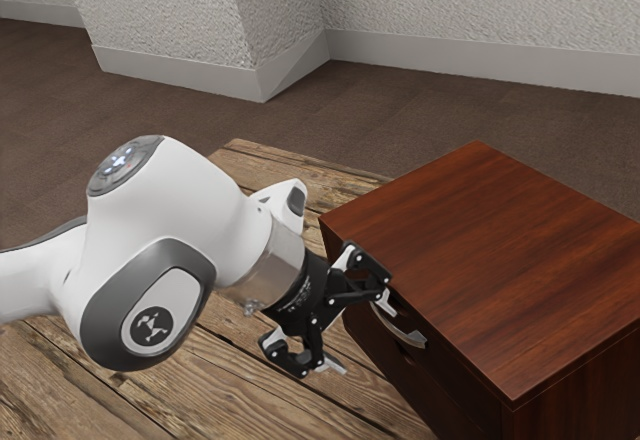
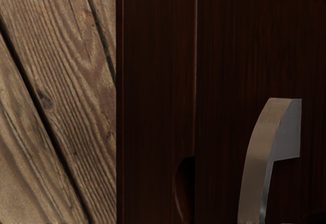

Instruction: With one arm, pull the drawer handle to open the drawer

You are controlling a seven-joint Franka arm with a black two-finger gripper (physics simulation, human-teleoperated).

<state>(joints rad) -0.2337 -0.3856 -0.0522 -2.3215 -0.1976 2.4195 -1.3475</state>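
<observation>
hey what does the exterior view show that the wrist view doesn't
The exterior view gives the white arm, the open gripper by the handle, the cabinet top, the carpet and walls. The wrist view gives the drawer front and its seam up close. Both share the metal handle, the dark wood cabinet and the plank table.

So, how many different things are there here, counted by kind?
Dark red-brown wooden drawer cabinet: 1
Curved silver metal handle: 1
Rough wooden plank table: 1
White robot arm with its black two-finger gripper: 1
Total: 4
</observation>
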